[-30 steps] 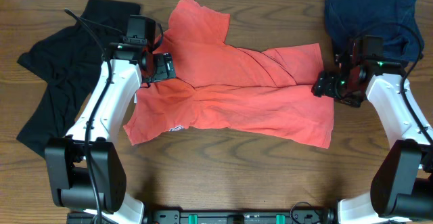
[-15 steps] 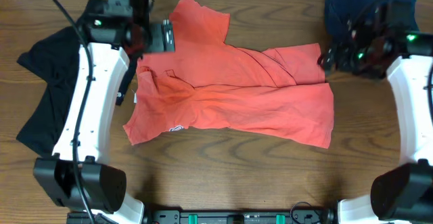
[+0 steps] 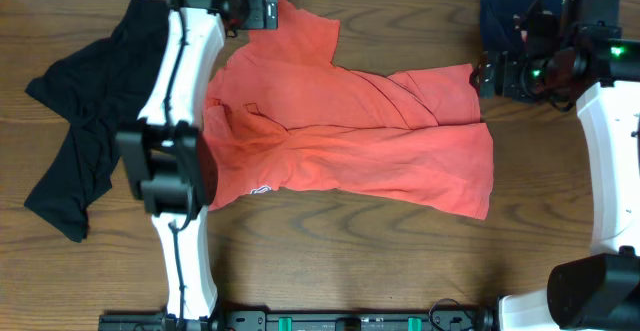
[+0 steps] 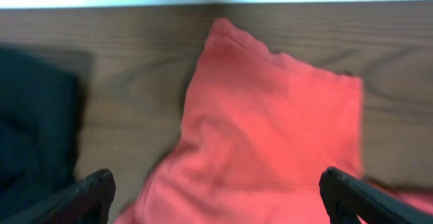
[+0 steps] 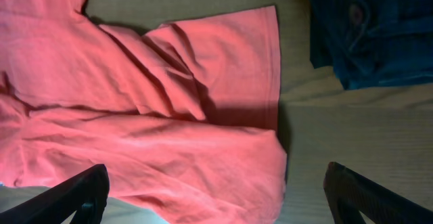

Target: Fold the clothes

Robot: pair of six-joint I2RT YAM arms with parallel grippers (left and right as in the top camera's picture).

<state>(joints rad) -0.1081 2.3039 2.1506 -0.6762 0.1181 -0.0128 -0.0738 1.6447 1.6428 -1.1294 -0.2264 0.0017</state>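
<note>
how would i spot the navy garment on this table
On the wooden table, look to the far right corner, beyond the red T-shirt. The bunched heap there is the navy garment: dark blue, unlike the black garment lying at the left.

No legible text, brand, number or sign anywhere in view. Only a small white-and-dark mark (image 3: 262,188) near the lower left edge of the coral-red T-shirt (image 3: 350,141), spread on the wooden bench (image 3: 400,261), too small to read from overhead. Left wrist view blurred, with no lettering to make out.
</note>
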